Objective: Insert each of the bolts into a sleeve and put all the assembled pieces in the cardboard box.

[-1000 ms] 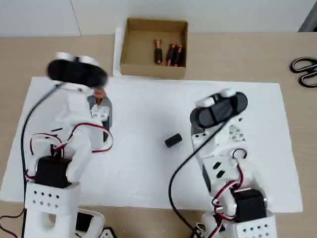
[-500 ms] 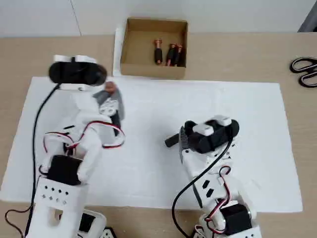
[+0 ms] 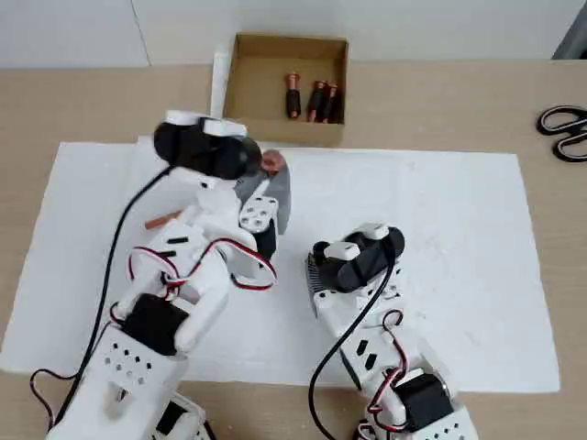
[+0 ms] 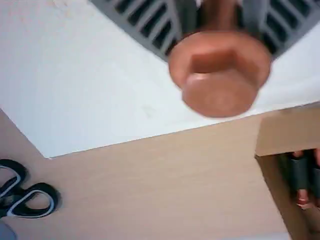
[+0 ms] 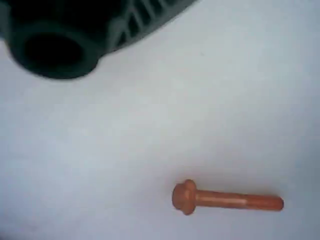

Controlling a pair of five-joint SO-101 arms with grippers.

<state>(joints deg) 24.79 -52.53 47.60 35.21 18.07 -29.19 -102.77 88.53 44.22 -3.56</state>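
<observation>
copper bolt (image 4: 220,75): gripped, hex head outward, near box | second bolt (image 5: 226,200): lying flat, loose | black sleeve (image 5: 50,47): open end visible, possibly gripped | cardboard box (image 3: 240,87): three assembled pieces (image 3: 312,99) inside

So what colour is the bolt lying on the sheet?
Copper-orange; the bolt shows best in the right wrist view.

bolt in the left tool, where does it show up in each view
high view: the held bolt is at the tip of the left tool, head toward the cardboard box.
left wrist view: close up, head toward the camera, clamped between the grey fingers.
right wrist view: the bolt here is another one, a loose bolt lying flat.
shared landmark: the white sheet, visible in all three.
</observation>
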